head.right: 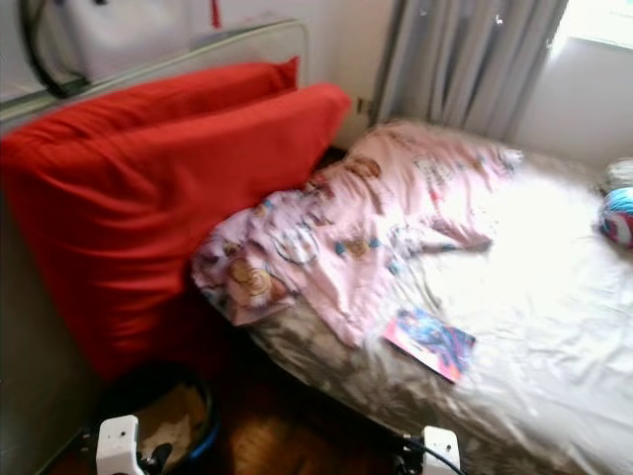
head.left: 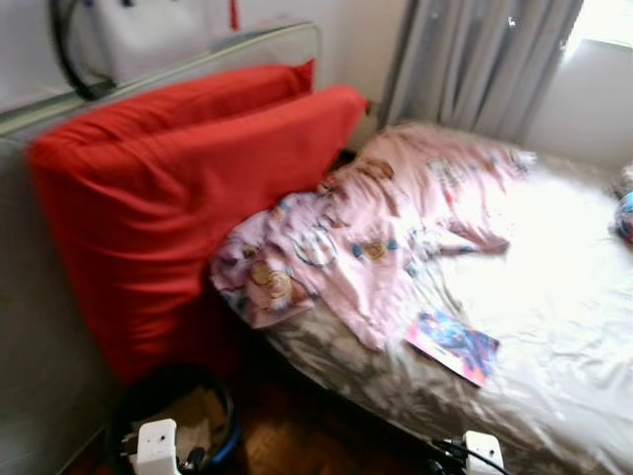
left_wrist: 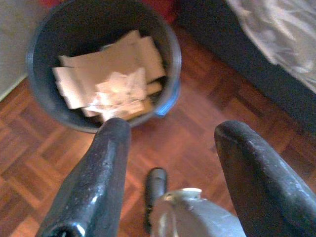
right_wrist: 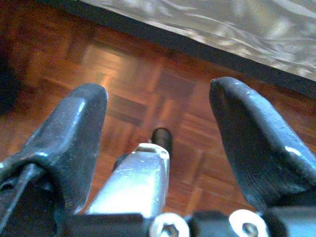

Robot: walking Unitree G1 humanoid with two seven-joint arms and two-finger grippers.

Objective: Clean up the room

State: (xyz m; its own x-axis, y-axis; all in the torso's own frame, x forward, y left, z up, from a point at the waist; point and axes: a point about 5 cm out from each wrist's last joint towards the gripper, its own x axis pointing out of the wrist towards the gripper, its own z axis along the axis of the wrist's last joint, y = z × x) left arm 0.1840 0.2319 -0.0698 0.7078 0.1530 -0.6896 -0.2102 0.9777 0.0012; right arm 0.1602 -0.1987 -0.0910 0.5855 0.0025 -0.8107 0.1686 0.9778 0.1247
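While the head views are soft with blur and cut both arms off at the lower edge, the wrist views are clearer. A round dark plastic bin with a blue rim (left_wrist: 170, 74) stands on the reddish parquet floor (left_wrist: 197, 143) beside the bed, at the foot of two big red cushions (head.left: 178, 188); it holds flattened brown cardboard pieces (left_wrist: 98, 74) and crumpled pale wrappers (left_wrist: 121, 94). The left gripper (left_wrist: 168, 131) hangs just short of the bin, fingers spread wide and empty. The right gripper (right_wrist: 158, 98) hangs over bare parquet near the bed's edge, also wide apart, holding nothing. On the grey-white sheet (head.left: 554, 297) lie a rumpled pink cartoon-print blanket (head.left: 366, 233) and a colourful flat booklet (head.left: 453, 344), its print unreadable.
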